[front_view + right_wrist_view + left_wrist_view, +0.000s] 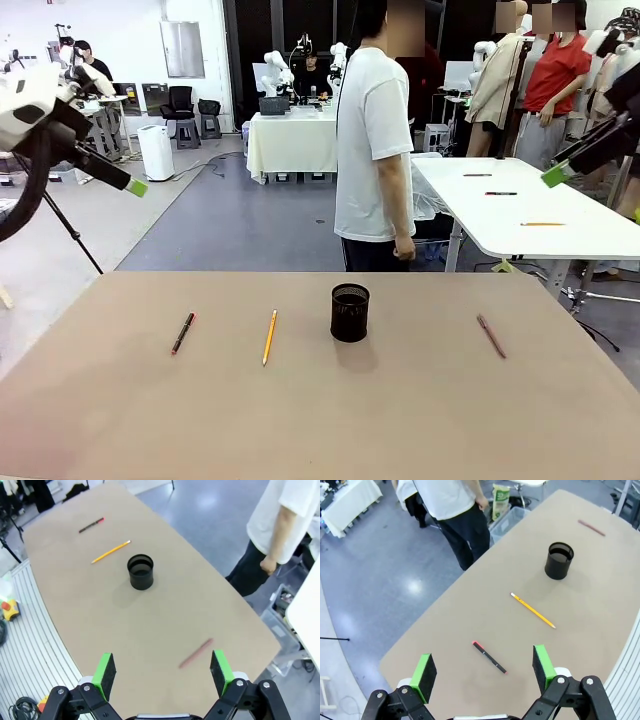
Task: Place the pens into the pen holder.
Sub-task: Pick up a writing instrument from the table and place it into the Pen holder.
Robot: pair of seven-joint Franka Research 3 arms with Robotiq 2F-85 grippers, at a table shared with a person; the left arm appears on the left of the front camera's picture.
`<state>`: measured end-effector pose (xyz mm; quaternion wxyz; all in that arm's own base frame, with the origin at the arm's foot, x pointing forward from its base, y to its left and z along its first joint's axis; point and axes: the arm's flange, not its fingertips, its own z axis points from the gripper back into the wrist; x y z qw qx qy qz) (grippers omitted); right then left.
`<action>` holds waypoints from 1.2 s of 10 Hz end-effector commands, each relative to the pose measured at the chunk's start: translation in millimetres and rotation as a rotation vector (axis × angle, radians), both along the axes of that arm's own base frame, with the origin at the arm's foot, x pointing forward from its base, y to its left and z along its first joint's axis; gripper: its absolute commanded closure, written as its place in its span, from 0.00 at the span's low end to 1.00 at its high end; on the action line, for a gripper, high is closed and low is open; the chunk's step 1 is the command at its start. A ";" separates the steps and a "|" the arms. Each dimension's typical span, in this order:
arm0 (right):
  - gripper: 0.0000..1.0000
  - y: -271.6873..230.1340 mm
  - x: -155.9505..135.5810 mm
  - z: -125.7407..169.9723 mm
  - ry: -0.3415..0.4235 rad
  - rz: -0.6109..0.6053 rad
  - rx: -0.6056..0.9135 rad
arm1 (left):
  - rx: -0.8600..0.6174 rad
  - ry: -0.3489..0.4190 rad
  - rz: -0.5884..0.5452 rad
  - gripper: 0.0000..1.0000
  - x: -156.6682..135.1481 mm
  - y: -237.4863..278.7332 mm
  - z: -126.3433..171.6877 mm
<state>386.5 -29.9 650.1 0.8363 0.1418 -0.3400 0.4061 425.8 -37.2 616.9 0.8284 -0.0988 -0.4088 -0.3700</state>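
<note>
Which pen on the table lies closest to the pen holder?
The yellow pencil, just left of the pen holder; the black pen and maroon pen lie farther off on either side.

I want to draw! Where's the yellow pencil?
Front view, left of centre: the thin yellow-orange pencil lies between the black red-tipped pen and black wire-mesh cup.

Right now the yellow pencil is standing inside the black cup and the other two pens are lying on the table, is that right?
Not quite. The yellow pencil is not in the black cup; it lies flat on the table beside it, as the front view shows. The other two, the black pen and the dark red pen, do lie on the table.
</note>
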 end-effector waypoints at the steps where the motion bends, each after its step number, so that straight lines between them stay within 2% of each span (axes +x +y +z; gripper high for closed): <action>1: 0.00 -14.5 -5.0 5.2 0.013 0.005 0.013 | -0.008 0.002 0.011 0.00 -6.5 4.3 6.2; 4: 0.00 -35.4 -10.6 3.4 0.013 -0.010 0.048 | -0.034 0.009 0.028 0.00 -12.2 14.4 5.6; 12: 0.00 -29.7 -9.1 1.1 0.021 -0.029 0.033 | -0.025 -0.009 0.021 0.00 -7.1 13.4 7.1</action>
